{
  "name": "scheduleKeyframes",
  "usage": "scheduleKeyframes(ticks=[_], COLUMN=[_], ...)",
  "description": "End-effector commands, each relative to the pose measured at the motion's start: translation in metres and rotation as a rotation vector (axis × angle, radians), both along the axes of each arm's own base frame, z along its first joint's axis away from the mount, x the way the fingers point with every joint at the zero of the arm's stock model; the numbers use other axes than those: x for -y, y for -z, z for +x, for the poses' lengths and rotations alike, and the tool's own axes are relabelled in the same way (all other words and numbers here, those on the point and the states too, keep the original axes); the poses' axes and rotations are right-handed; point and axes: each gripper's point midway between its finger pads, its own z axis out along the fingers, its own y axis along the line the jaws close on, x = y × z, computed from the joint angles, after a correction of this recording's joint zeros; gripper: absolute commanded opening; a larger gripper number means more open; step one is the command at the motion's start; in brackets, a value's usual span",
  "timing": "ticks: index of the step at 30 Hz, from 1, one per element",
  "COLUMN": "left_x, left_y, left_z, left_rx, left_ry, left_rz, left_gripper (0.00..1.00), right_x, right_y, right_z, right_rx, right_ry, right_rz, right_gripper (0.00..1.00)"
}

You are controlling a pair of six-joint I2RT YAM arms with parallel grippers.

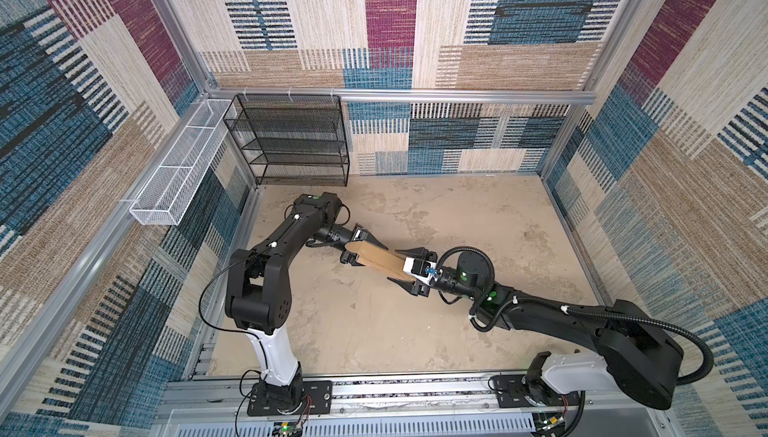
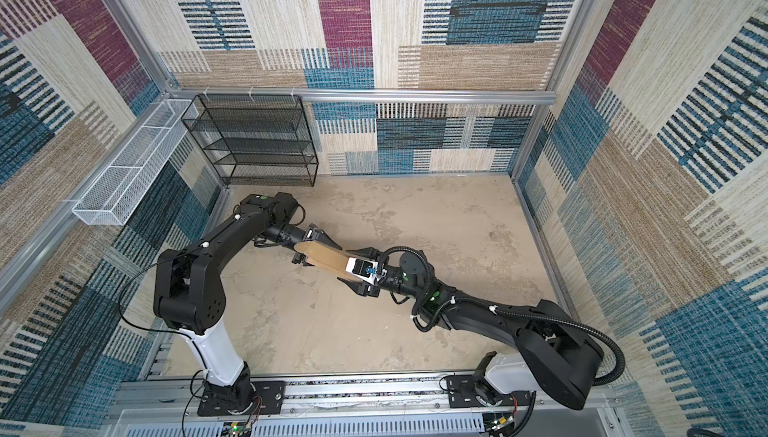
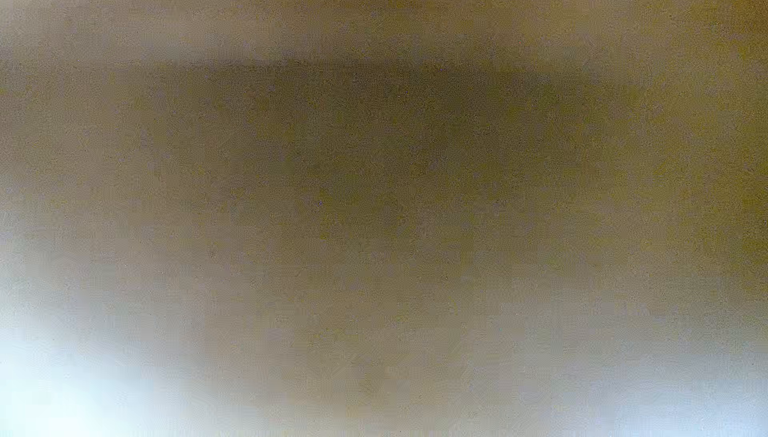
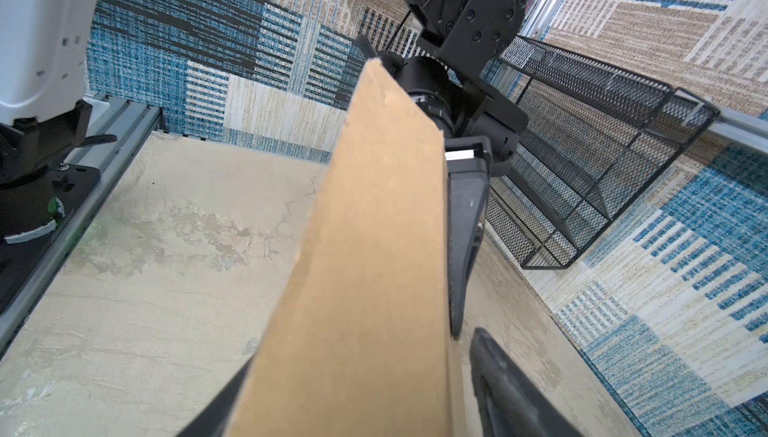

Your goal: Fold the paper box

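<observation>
The paper box [image 1: 380, 262] [image 2: 326, 262] is a folded brown cardboard piece held edge-up above the table, between the two arms. My left gripper [image 1: 368, 252] [image 2: 318, 252] is shut on its far-left end; one of its fingers [image 4: 465, 227] lies flat against the cardboard's side. The left wrist view shows only blurred brown cardboard [image 3: 374, 164]. My right gripper [image 1: 401, 266] [image 2: 350, 268] [image 4: 365, 356] straddles the other end of the paper box [image 4: 374, 248]. Its jaws are open, and a gap shows between one finger [image 4: 498, 376] and the cardboard.
A black mesh rack [image 1: 291, 139] [image 4: 602, 156] stands at the back left against the wall. A white mesh basket [image 1: 178, 164] hangs on the left rail. The beige table [image 1: 457, 214] is walled on three sides, with the arms' base rail [image 1: 395, 389] along the front.
</observation>
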Motion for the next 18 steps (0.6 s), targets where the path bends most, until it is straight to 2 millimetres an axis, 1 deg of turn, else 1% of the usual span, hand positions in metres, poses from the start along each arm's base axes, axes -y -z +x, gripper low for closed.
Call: scheduleKeyframes(ticks=[1,4,7,12,18], left_x=[0.0,0.0,0.0,0.001,0.0], left_y=[-0.007,-0.006,-0.006,-0.008,-0.01], left_z=[-0.007,-0.007,-0.005,-0.003,-0.003], left_rx=[-0.007,-0.009,-0.007,-0.002,-0.002], left_ry=[0.019,0.021,0.021,0.019,0.017], left_rz=[-0.013,-0.008,-0.007,-0.009,-0.006], left_gripper=[0.21,0.2,0.2,0.19,0.19], right_x=[0.005,0.009,0.011,0.013,0.008], right_y=[-0.014,-0.018,-0.02,-0.017,-0.01], right_z=[0.001,-0.004,-0.009,-0.01,-0.009], right_rx=[0.025,0.034,0.04,0.033,0.012], right_ry=[0.022,0.02,0.007,0.009,-0.007], right_rz=[0.05,0.06,0.061,0.059,0.055], right_gripper=[0.76,0.81,0.82,0.82,0.76])
